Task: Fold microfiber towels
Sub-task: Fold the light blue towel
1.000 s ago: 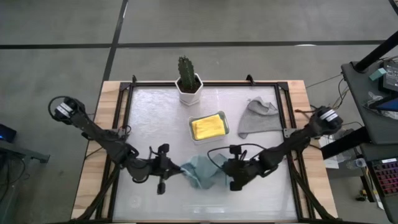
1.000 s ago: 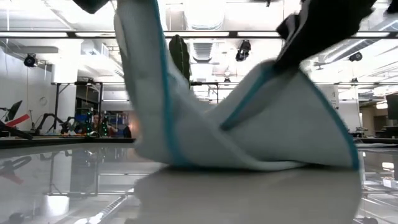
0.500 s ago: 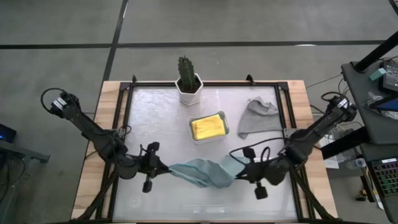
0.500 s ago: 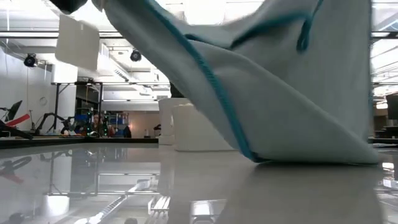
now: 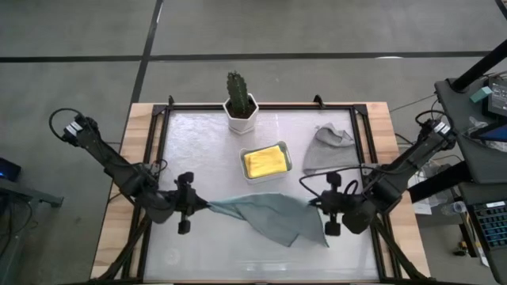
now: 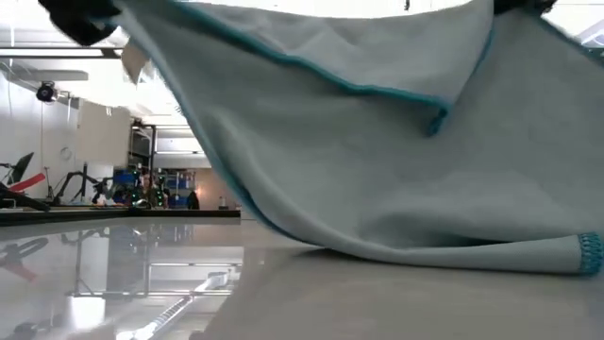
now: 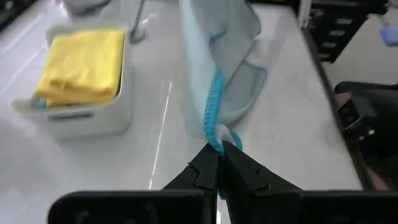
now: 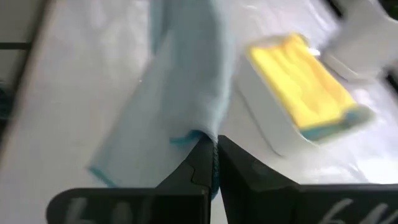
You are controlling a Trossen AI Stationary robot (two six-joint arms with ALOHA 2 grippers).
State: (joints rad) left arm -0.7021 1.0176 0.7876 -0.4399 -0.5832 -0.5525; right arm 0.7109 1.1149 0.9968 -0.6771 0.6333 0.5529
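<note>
A pale teal towel (image 5: pixel 273 215) with a darker teal hem hangs stretched between my two grippers near the table's front edge. My left gripper (image 5: pixel 207 205) is shut on its left corner, and my right gripper (image 5: pixel 317 204) is shut on its right corner. The towel's lower edge (image 6: pixel 425 257) rests on the table. A folded yellow towel (image 5: pixel 264 161) lies in a white tray (image 5: pixel 245 165) at mid-table. A grey towel (image 5: pixel 329 150) lies crumpled at the far right. My left gripper pinches the teal towel's hemmed left corner (image 7: pixel 215 140) between its two fingertips, slanting down from the table's left. The cloth runs taut away from the fingers. My right gripper pinches the towel's right corner (image 8: pixel 200 134) between its fingertips, slanting down from the table's right. The cloth hangs from it, with its lower edge on the table.
A cactus in a white pot (image 5: pixel 240 107) stands at the far middle. A black frame (image 5: pixel 161 150) borders the glossy table top. Bare table lies to the left of the tray and along the front edge.
My grippers have drawn apart, the left toward the table's left edge, the right toward the right edge and upward. The teal towel, bunched between them a second ago, has spread out and been drawn nearly taut along its top edge, its lower part trailing on the table.
</note>
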